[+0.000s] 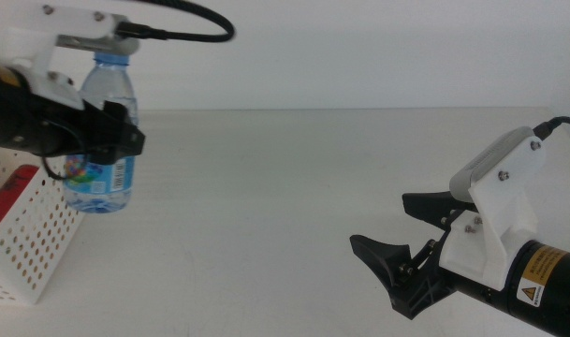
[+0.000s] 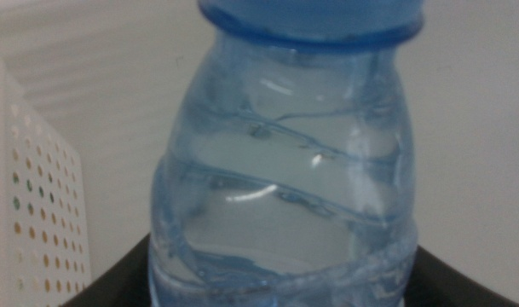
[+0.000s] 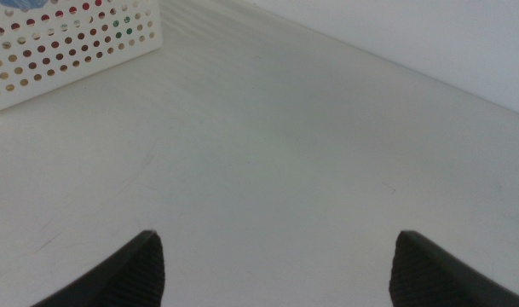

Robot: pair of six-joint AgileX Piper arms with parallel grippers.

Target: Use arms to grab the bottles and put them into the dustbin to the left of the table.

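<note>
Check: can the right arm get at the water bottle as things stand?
Probably not. The left tool already grips the water bottle beside the dustbin, while the right tool, jaws open, sits across the table.

Left claw (image 1: pixel 102 136) hides water bottle (image 1: pixel 103 140) middle; dustbin (image 1: pixel 27 239) cut by frame edge.

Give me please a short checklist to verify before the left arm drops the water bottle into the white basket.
1. Left tool clamped on the water bottle: ok.
2. Bottle upright, blue cap on: ok.
3. Bottle fully above the basket opening: not ok, it hangs beside the rim, toward the table.
4. Free room inside the basket: cannot tell, something red already lies in it.
5. Right tool out of the way: ok, open and high over the table, far from the basket.
</note>
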